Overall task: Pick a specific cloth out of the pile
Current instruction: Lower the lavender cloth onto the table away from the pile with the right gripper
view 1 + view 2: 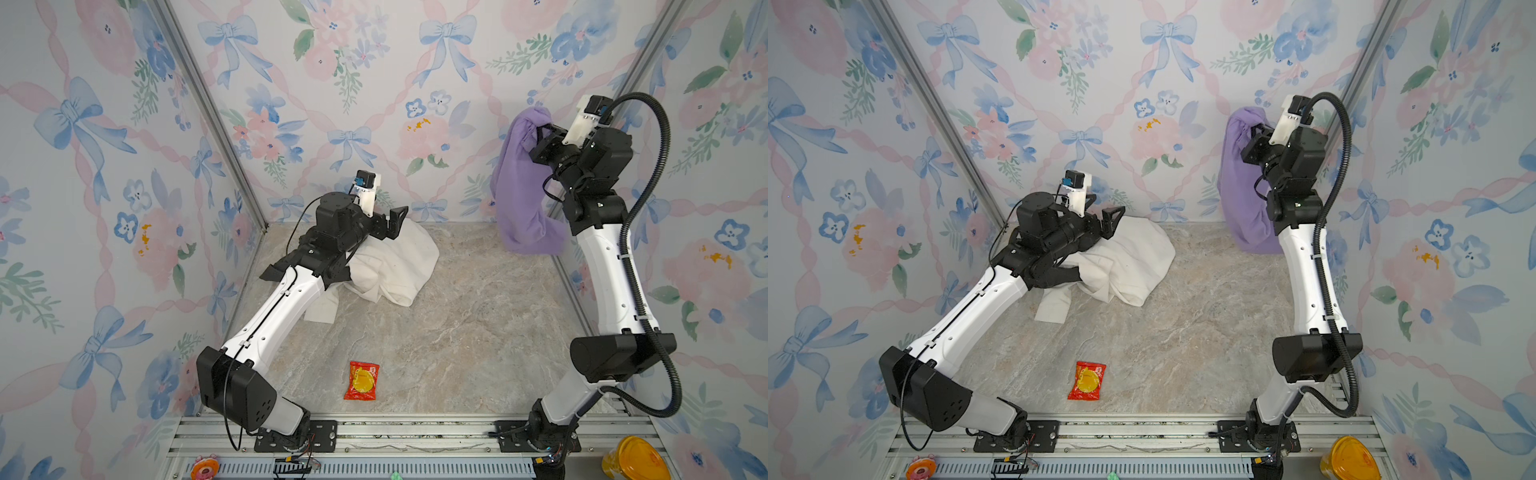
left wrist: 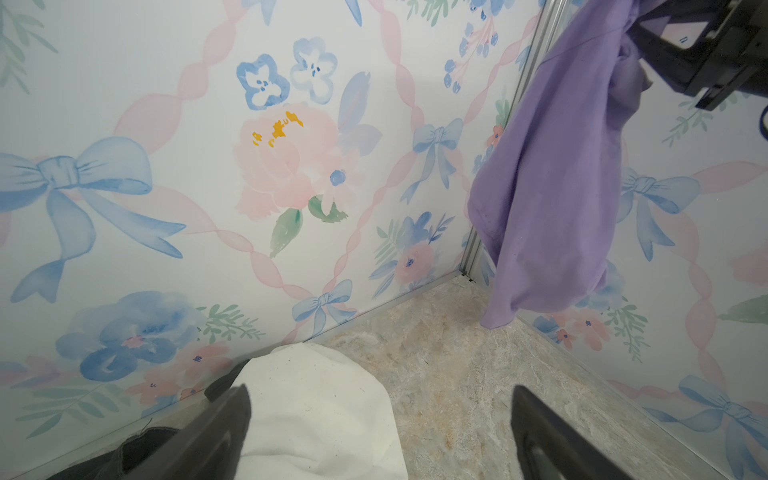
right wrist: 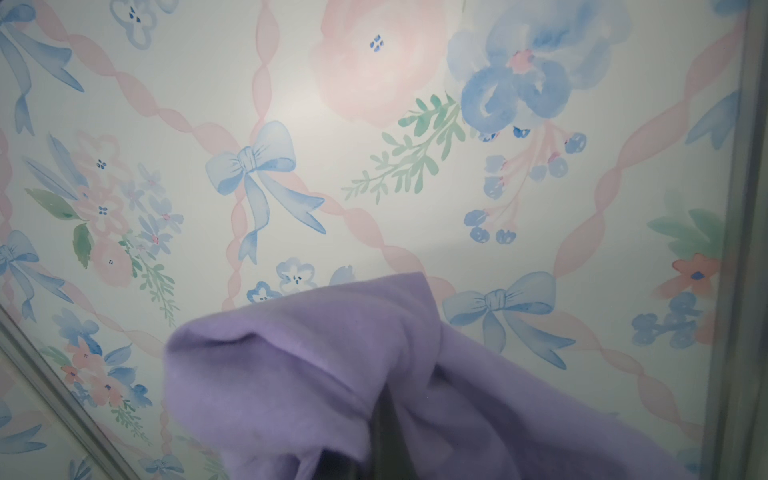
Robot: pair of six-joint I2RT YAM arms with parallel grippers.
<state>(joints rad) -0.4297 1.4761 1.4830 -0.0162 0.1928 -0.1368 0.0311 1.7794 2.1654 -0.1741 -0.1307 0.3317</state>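
- The cloth, a soft, thin lavender-purple fabric garment, hangs from the right gripper. The jaws are pinched fully together on a bunched upper fold, high above the floor.
- Only the right wrist view shows that bunch close up. There the cloth fills the lower part of the frame and covers the jaws, with floral wallpaper behind it.
- In both top views the cloth drapes down in front of the far right corner. The left wrist view shows its lower hem close to the marble-patterned stone floor; whether it touches, I cannot tell.
- The left gripper is spread as wide as it goes and holds nothing. The left wrist view shows its two black fingers far apart over the pile.
- The pile lies at the far left of the floor, well apart from the hanging cloth. It is made up of a large crumpled cream-white cloth and a dark grey-black garment showing at its edge, best seen in the left wrist view.
- Only the top views show a flat red-and-yellow plastic packet, which lies near the front, apart from everything else.
- Open floor runs between the pile and the hanging cloth.
- The flower-and-bow papered walls and a metal corner post stand just beside the cloth, leaving little room on that side.
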